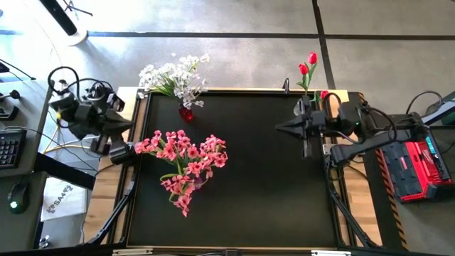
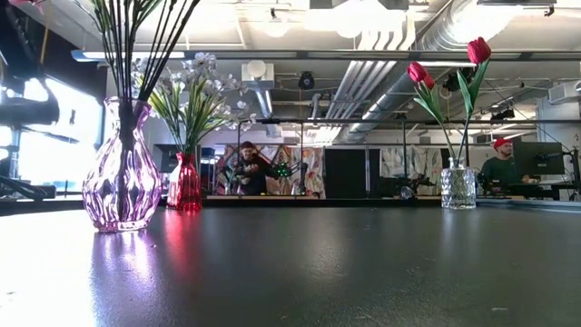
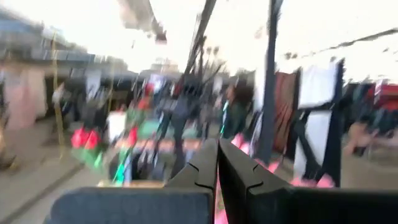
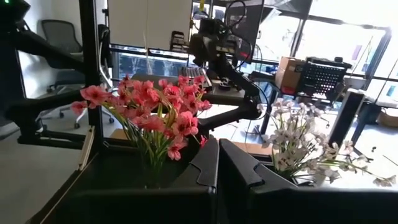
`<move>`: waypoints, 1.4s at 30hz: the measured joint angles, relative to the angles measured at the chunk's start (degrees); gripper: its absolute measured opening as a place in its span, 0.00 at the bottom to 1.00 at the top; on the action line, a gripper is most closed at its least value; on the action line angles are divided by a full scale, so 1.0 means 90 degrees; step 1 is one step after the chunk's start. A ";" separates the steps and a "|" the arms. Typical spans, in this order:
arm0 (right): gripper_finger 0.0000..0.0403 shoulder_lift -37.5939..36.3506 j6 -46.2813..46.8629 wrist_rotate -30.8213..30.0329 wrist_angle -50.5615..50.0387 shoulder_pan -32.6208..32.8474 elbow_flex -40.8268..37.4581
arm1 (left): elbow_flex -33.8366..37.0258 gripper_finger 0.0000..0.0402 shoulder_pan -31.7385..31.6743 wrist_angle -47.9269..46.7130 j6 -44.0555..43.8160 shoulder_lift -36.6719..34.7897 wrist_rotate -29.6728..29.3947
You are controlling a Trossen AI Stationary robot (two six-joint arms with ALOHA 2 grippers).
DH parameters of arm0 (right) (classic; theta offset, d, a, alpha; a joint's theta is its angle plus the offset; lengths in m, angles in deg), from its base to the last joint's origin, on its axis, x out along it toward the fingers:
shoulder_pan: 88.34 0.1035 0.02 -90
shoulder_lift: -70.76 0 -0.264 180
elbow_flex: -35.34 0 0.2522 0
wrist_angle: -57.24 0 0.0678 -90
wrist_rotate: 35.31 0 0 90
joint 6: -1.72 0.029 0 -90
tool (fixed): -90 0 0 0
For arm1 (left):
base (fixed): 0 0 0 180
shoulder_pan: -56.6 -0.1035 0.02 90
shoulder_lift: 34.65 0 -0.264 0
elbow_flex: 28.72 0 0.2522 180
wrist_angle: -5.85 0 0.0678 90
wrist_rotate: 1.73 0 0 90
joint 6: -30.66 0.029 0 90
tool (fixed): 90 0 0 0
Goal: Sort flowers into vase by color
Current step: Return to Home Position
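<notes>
Pink flowers (image 1: 186, 160) stand in purple vase (image 2: 122, 177), left-centre of surface. Judged light, blossoms soft, stems thin, likely slippery; grip mid-stem. Left tool (image 3: 217, 144) beside them, right tool (image 4: 218, 143) well apart, both pressed together.

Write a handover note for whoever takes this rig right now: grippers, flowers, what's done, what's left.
Left gripper: shut, empty, at the left edge of the table, beside the pink flowers.
Right gripper: shut, empty, over the table's right side.
Pink flowers stand in the purple vase, white flowers in the red vase, red tulips in the clear vase.
Done: every flower in view is in a vase, one color each.
Left: bring both arms home.
</notes>
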 joint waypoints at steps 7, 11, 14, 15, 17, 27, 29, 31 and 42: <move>0.00 0.0024 0.0130 0.0183 0.0222 -0.0200 0.0000 | 0.0112 0.00 -0.0082 0.1339 0.1071 0.0140 -0.0039; 0.00 0.0025 0.0214 0.0191 0.0342 -0.0178 0.0000 | 0.0059 0.00 -0.0128 0.1292 0.0844 0.0066 0.0198; 0.00 0.0071 0.0364 0.0191 0.0321 -0.0095 0.0000 | 0.0140 0.00 -0.0128 0.1096 0.0476 0.0162 0.0412; 0.00 0.0105 0.0399 0.0178 0.0310 -0.0071 0.0000 | 0.0152 0.00 -0.0128 0.1007 0.0292 0.0215 0.0543; 0.00 0.0184 0.0520 0.0009 0.0284 0.0016 0.0000 | 0.0215 0.00 -0.0174 0.1013 -0.0017 0.0474 0.0751; 0.00 0.0580 0.0906 -0.0227 0.0422 0.0448 0.0000 | -0.0799 0.00 -0.2148 0.0805 -0.0628 0.2364 0.3055; 0.00 0.0634 0.0908 -0.0235 0.0486 0.0595 0.0000 | -0.1190 0.00 -0.2932 0.0071 -0.1051 0.2696 0.3869; 0.00 0.0642 0.0909 -0.0386 0.0478 0.0763 0.0000 | -0.1565 0.00 -0.3785 -0.0432 -0.1344 0.3031 0.4656; 0.00 0.0361 0.1691 -0.2513 -0.1191 0.1383 0.0000 | -0.2317 0.00 -0.8039 -0.2685 -0.1950 0.2602 0.6479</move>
